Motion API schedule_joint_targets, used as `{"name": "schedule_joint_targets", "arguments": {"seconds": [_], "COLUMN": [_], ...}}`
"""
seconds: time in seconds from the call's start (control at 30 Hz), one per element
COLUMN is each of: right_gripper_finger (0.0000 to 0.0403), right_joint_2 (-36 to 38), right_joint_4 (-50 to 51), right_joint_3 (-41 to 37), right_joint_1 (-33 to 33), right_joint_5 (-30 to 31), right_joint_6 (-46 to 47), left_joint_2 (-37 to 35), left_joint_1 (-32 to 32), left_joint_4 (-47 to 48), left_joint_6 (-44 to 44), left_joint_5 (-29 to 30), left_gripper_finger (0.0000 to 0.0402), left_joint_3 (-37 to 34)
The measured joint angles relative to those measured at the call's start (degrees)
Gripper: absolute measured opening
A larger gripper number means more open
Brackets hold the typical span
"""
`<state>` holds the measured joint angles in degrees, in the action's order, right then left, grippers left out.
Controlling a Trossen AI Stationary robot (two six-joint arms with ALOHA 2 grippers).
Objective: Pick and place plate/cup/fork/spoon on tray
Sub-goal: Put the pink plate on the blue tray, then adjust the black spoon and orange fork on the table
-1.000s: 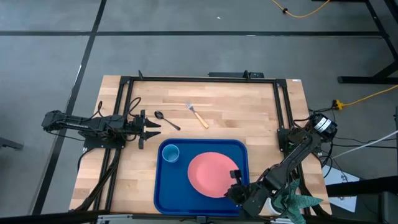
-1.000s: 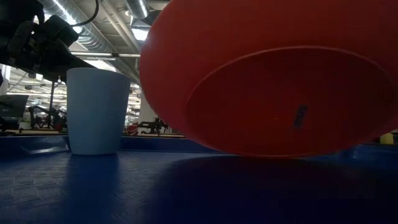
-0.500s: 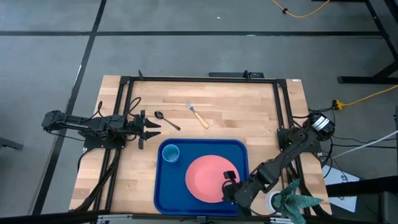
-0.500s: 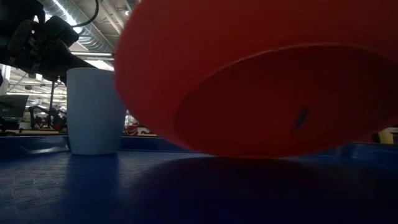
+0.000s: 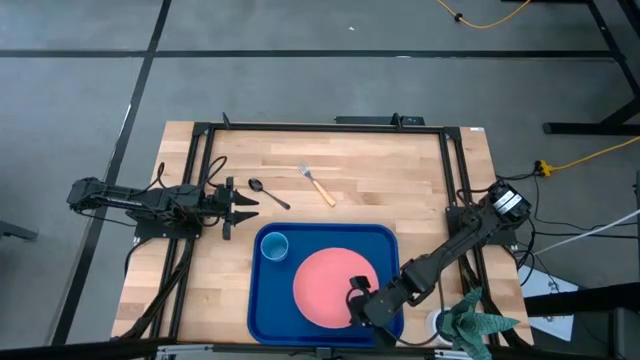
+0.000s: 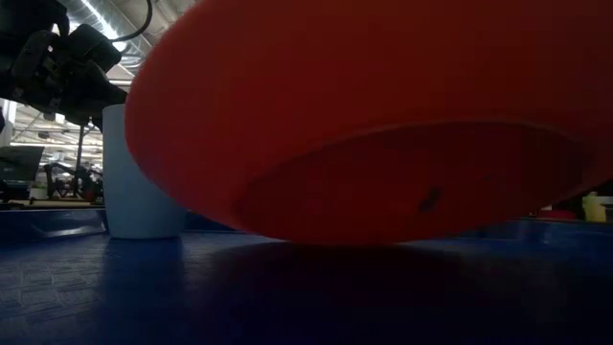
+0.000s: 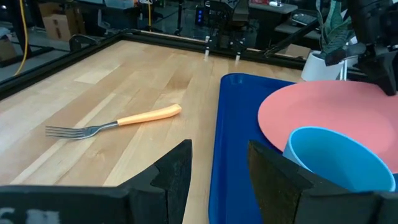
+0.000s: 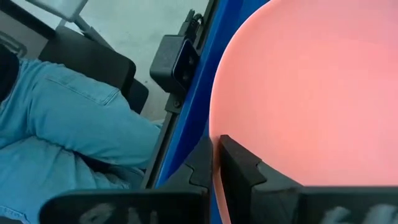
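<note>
The right pincer [image 5: 360, 303] grips the plate [image 5: 328, 288] by its rim, holding it low over the tray [image 5: 262, 315]; the low view shows the plate tilted, its underside just above the tray floor. Released at this tilt, the plate could slide toward the cup [image 5: 274, 246], which stands in the tray's corner near it, and knock it over. The thin edge grip might also slip. The left pincer [image 5: 247, 208] waits open beside the tray, while the fork [image 5: 318, 185] and spoon [image 5: 267, 192] lie on the surface [image 5: 400, 180].
</note>
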<state>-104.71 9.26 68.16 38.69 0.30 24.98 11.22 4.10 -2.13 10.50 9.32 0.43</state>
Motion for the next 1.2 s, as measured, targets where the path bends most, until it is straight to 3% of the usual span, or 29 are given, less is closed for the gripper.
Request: {"name": "schedule_joint_targets", "arguments": {"seconds": [0.5,0.87,1.2], "right_gripper_finger": [0.0057,0.0059,0.0060], "right_joint_2": [0.00,0.38,7.45], "right_joint_4": [-3.15,-2.97,-0.37], "right_joint_3": [-0.02,-0.02,-0.02], "right_joint_1": [-1.46,-1.42,-1.42], "right_joint_5": [-0.03,-0.04,0.61], "right_joint_6": [-3.05,-2.60,-1.48], "left_joint_2": [0.00,0.00,0.01], "left_joint_1": [0.00,0.00,0.00], "left_joint_4": [0.00,0.00,0.00], "left_joint_6": [-0.01,-0.09,0.02], "left_joint_5": [0.00,-0.02,-0.01], "left_gripper_finger": [0.0147,0.0147,0.0147], "left_joint_3": [0.00,0.02,0.01]}}
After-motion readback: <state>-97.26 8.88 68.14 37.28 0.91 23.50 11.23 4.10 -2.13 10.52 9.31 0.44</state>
